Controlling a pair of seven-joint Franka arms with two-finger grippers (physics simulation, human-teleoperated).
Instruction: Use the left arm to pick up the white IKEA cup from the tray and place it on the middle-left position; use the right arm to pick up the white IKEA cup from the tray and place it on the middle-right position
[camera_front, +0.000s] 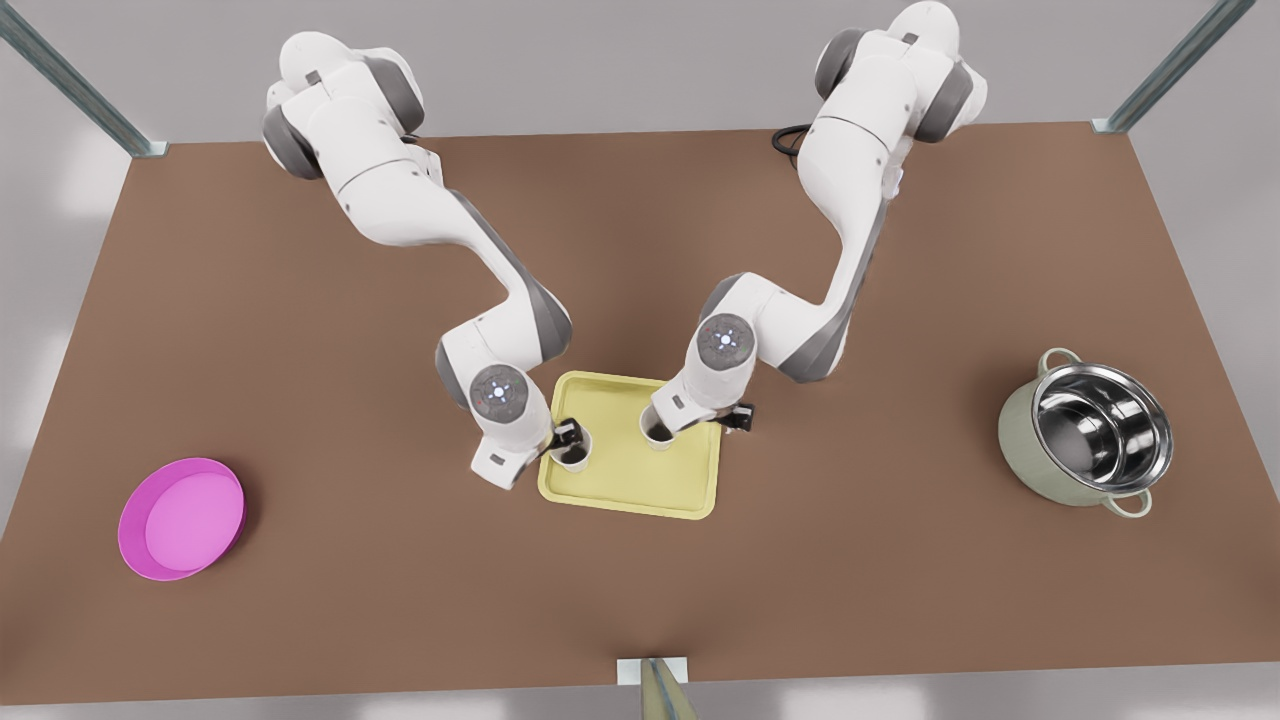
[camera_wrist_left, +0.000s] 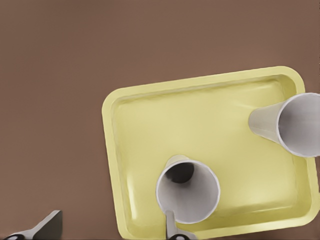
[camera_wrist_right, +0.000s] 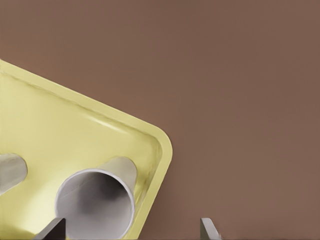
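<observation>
I'm looking down on a plain brown tabletop (camera_front: 640, 580) with grey surroundings and metal frame posts at the corners. At the front view's far left sits a round magenta dish (camera_front: 182, 518), well apart from everything else.

Toward the centre lies the tray (camera_front: 630, 490), pale yellow with a low rim. The arm on the front view's left reaches down to the tray's left part, and I take it for the left arm, since its wrist view shows the near cup at that edge. The left gripper (camera_front: 568, 437) is at the rim of the left cup (camera_front: 574, 456), which stands upright on the tray. In the left wrist view one finger (camera_wrist_left: 172, 227) sits at the cup's (camera_wrist_left: 188, 192) rim and the other (camera_wrist_left: 47, 227) is out over the table, so the fingers are apart, not clamped.

The right gripper (camera_front: 668, 425) is down at the right cup (camera_front: 657, 434), also upright on the tray. In the right wrist view the fingers (camera_wrist_right: 50, 231) stand apart, one at the cup's (camera_wrist_right: 95, 204) rim.

At the front view's far right stands a steel-lined pot (camera_front: 1088, 430) with two handles.
</observation>
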